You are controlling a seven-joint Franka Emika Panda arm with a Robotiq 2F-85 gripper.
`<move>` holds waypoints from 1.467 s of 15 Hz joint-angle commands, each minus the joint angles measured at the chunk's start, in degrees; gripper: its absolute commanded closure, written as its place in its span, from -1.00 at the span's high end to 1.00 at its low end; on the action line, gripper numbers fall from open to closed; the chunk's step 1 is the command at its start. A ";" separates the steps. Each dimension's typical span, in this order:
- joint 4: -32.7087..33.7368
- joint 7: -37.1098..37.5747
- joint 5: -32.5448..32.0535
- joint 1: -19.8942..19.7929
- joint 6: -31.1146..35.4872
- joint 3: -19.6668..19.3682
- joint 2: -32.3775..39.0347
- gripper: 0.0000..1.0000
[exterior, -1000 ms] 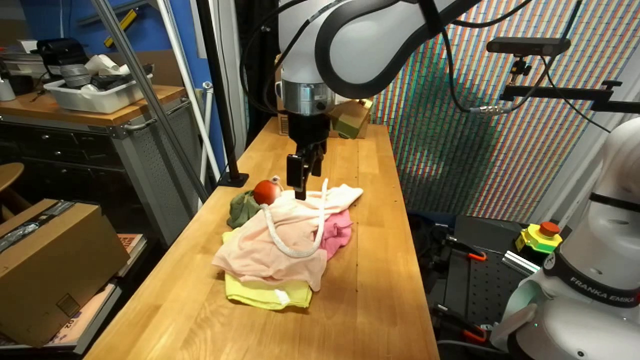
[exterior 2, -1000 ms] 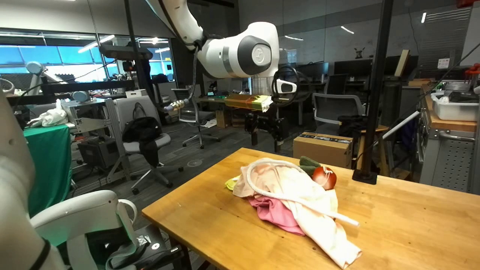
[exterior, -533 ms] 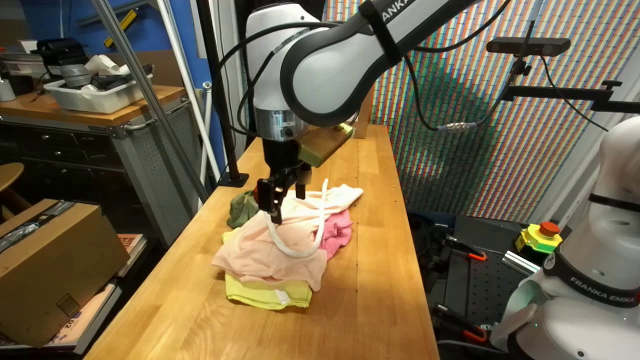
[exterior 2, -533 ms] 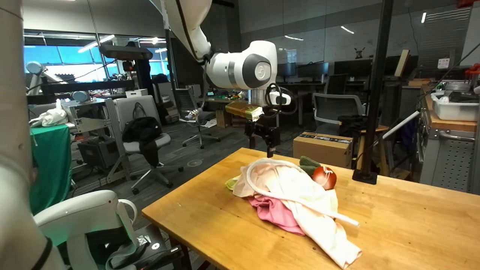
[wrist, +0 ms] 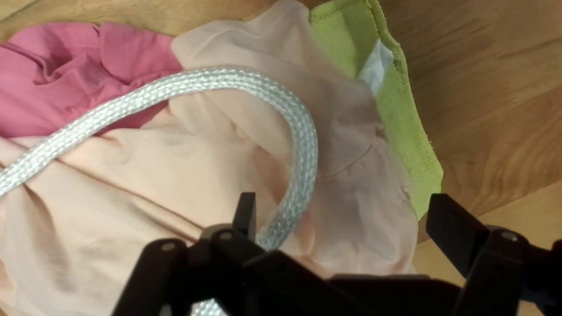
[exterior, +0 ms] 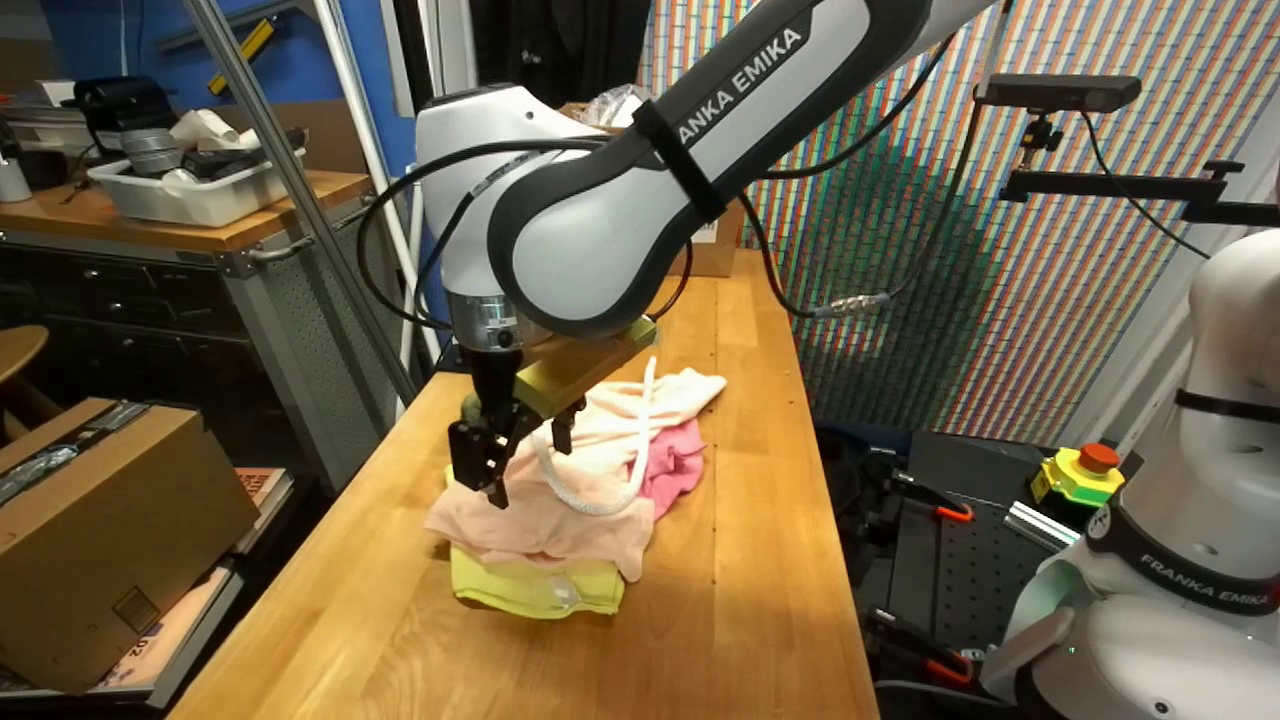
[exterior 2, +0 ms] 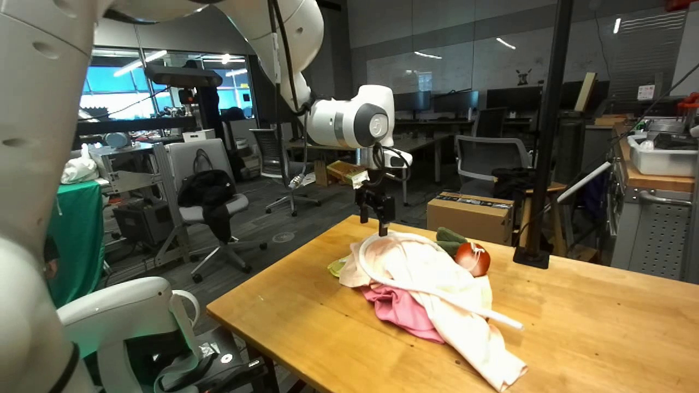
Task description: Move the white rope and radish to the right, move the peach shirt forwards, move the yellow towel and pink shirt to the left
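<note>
Pincer (wrist: pixel 342 197) spread wide, nothing held; white rope (wrist: pixel 219 79) likely the target: centre on its bend, go shallow, close without nipping the peach shirt (wrist: pixel 208 158) underneath

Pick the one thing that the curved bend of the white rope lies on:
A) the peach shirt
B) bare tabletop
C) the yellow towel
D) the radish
A: in the wrist view the white rope curves over the peach shirt, while the yellow towel pokes out beyond it.
</note>
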 commanded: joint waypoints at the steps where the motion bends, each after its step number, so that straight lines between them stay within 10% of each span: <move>1: 4.67 4.14 -1.10 1.94 0.05 -2.11 3.24 1.00; 22: 6.64 12.94 -2.60 2.89 0.44 -4.90 5.06 1.00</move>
